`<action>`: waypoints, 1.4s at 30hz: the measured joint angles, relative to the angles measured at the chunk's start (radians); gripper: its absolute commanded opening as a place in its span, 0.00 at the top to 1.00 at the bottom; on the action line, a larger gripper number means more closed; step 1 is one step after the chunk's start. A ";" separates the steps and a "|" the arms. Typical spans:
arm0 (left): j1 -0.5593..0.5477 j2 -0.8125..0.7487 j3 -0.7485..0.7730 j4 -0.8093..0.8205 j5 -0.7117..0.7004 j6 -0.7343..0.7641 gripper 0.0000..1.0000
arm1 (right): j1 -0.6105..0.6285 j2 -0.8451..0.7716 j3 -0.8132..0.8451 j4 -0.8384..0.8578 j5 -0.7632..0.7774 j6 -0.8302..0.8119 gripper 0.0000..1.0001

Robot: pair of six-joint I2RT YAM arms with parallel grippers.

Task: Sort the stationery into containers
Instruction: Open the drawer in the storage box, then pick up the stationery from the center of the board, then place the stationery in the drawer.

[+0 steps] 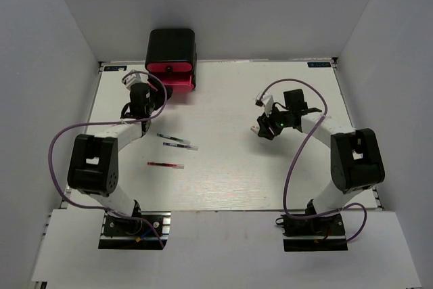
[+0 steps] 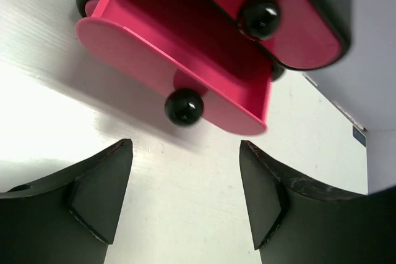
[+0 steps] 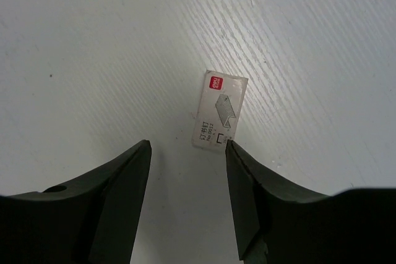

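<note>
The black cabinet (image 1: 170, 44) stands at the table's back left, its bottom pink-red drawer (image 1: 178, 81) pulled out. In the left wrist view that open drawer (image 2: 154, 41) looks bare inside, its black knob (image 2: 184, 107) just beyond my open, empty left gripper (image 2: 185, 196). A shut drawer with its knob (image 2: 260, 17) sits above. My left gripper (image 1: 141, 89) is left of the drawer. My right gripper (image 3: 185, 153) is open over the table; a small white staple box (image 3: 219, 110) lies flat just ahead, below the right fingertip (image 3: 234, 153). A red pen (image 1: 166, 165) and two dark pens (image 1: 177, 142) lie mid-table.
White walls enclose the table on the left, back and right. My right gripper (image 1: 262, 130) hovers right of centre, with the staple box still visible in the top view. Purple cables loop beside both arms. The mint-green and light-blue bars are not in view.
</note>
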 measured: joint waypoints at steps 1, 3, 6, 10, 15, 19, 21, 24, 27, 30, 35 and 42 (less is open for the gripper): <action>0.000 -0.034 -0.017 -0.002 0.000 0.010 0.20 | 0.001 0.013 0.005 -0.009 0.015 -0.003 0.42; 0.000 -0.099 -0.051 -0.014 -0.001 0.026 0.19 | 0.008 0.036 0.012 -0.013 0.044 -0.004 0.42; 0.000 -0.196 -0.108 -0.045 -0.005 0.042 0.18 | 0.024 0.076 0.029 -0.011 0.099 0.008 0.45; 0.003 -0.332 -0.203 -0.096 -0.022 0.047 0.18 | 0.051 0.123 0.044 -0.006 0.160 0.026 0.46; 0.002 -0.529 -0.348 -0.154 -0.053 0.012 0.18 | 0.073 0.158 0.065 0.015 0.203 0.036 0.82; 0.002 -0.658 -0.428 -0.227 -0.066 -0.029 0.18 | 0.078 0.166 0.071 0.023 0.201 0.027 1.00; 0.002 -0.713 -0.460 -0.256 -0.069 -0.049 0.18 | 0.079 0.166 0.071 0.023 0.195 0.008 1.00; 0.002 -0.812 -0.514 -0.307 -0.076 -0.085 0.18 | 0.082 0.166 0.100 -0.008 0.156 -0.039 1.00; 0.002 -0.890 -0.558 -0.333 -0.084 -0.121 0.18 | 0.095 0.166 0.175 -0.039 0.076 -0.090 1.00; 0.001 -0.926 -0.579 -0.352 -0.091 -0.147 0.17 | 0.134 0.167 0.297 -0.041 -0.015 -0.145 1.00; 0.001 -0.929 -0.580 -0.383 -0.094 -0.165 0.17 | 0.241 0.260 0.542 0.037 -0.091 -0.175 1.00; 0.001 -0.934 -0.581 -0.402 -0.095 -0.172 0.17 | 0.356 0.473 0.711 0.282 -0.033 -0.133 1.00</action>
